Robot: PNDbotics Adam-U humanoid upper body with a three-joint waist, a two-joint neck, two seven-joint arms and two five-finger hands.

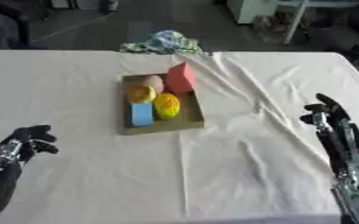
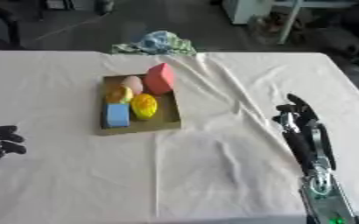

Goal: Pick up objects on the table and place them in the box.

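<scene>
A shallow brown cardboard box (image 1: 190, 122) lies on the white cloth at mid-table. Inside it are a red block (image 1: 180, 77), a pale pink rounded thing (image 1: 154, 83), a yellow-orange round thing (image 1: 141, 93), a yellow ball (image 1: 167, 105) and a blue block (image 1: 142, 114). My left hand (image 1: 31, 139) hovers low at the left with fingers mostly open and nothing in them. At the right, well apart from the box, my right hand (image 1: 326, 114) stands with fingers slightly bent and empty.
A crumpled blue-green cloth (image 1: 164, 43) lies at the table's far edge behind the box. The white tablecloth (image 1: 244, 162) is wrinkled in front of and right of the box. Dark floor and furniture lie beyond the far edge.
</scene>
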